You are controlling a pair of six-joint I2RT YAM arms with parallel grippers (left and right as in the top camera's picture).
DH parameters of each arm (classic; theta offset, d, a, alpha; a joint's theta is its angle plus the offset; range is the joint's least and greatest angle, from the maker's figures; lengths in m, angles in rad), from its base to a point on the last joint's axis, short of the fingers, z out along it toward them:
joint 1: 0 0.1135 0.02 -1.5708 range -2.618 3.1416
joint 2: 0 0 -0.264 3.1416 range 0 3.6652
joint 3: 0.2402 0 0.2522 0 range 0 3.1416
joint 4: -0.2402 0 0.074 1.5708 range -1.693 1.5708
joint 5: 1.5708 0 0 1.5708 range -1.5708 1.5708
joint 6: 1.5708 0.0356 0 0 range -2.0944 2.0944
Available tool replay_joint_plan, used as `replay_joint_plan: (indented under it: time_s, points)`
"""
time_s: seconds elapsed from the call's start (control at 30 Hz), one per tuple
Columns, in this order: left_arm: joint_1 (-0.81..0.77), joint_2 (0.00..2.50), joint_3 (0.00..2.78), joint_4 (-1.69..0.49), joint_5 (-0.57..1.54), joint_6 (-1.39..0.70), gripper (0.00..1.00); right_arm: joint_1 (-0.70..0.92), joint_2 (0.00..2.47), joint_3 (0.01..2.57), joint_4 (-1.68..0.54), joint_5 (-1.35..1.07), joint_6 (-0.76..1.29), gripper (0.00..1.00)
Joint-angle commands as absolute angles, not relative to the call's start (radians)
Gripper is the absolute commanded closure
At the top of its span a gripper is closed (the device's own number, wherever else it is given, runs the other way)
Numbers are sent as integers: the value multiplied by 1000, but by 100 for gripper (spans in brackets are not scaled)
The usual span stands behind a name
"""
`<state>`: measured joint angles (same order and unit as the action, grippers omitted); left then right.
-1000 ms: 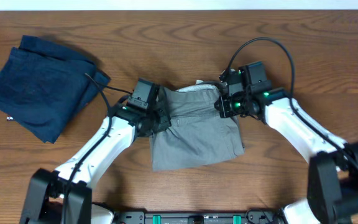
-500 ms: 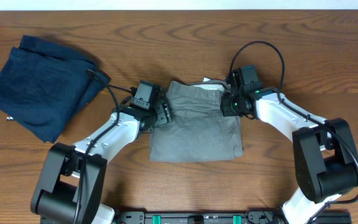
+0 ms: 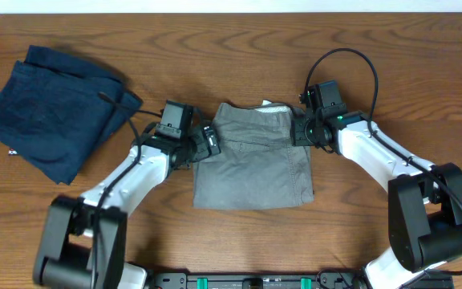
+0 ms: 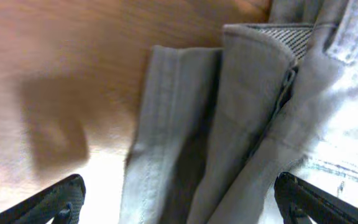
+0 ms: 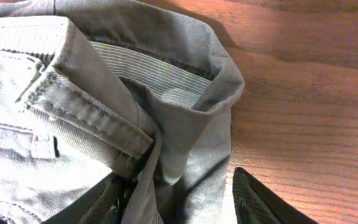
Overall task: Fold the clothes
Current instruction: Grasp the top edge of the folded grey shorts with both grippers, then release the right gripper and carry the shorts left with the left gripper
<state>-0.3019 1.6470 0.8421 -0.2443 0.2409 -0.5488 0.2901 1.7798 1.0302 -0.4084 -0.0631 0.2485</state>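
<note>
Between the jaws, cloth that may snag

Ahead of the wide-spread left gripper lie the clothes, folded; their waistband corner sits between the fingers of the half-parted right gripper. Lifting away could catch that corner and drag the fold open

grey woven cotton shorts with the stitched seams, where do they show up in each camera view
Overhead: the grey woven cotton shorts lie folded at the picture's middle.
Left wrist: they fill the centre and right, close up.
Right wrist: they fill the left and centre, waistband lining showing.
Shared landmark: the brown wooden table, upper left for the left wrist, right side for the right wrist.
</note>
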Motion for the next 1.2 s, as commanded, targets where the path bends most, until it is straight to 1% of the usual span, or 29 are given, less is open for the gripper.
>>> replay_joint_plan:
  time_s: [0.0, 0.1, 0.13, 0.2, 0.23, 0.3, 0.33, 0.57, 0.67, 0.77, 0.87, 1.03, 1.17]
  points:
    - [-300, 1742, 825, -183, 385, -539, 2, 284, 1761, 1029, -412, -61, 254, 46]
    - [-300, 1823, 825, -93, 504, -539, 2, 284, 1761, 1029, -416, -61, 253, 46]
    - [-300, 1843, 825, -68, 533, -539, 8, 284, 1761, 1029, -420, -60, 253, 45]
    - [-300, 1865, 825, -33, 563, -538, 34, 284, 1761, 1029, -430, -60, 253, 46]
    - [-299, 1867, 825, -16, 567, -533, 50, 284, 1761, 1029, -434, -60, 253, 46]
    - [-297, 1860, 834, 15, 569, -506, 91, 284, 1761, 1029, -440, -60, 252, 46]
    - [-294, 1853, 845, 19, 569, -495, 94, 284, 1761, 1029, -443, -60, 245, 46]
    - [-234, 1709, 964, -46, 554, -400, 94, 243, 1707, 1029, -494, -52, 246, 47]
    - [-161, 1620, 1027, -133, 472, -400, 94, 209, 1636, 1029, -521, -52, 235, 47]
    - [-65, 1537, 1072, -191, 412, -394, 94, 183, 1560, 1029, -546, -52, 192, 47]
    - [52, 1460, 1101, -204, 406, -361, 94, 168, 1502, 1029, -573, -51, 156, 47]
    - [294, 1379, 1134, -159, 353, -347, 94, 157, 1464, 1029, -600, -49, 152, 46]
    - [487, 1373, 1134, -90, 350, -345, 94, 158, 1464, 1029, -613, -57, 157, 46]
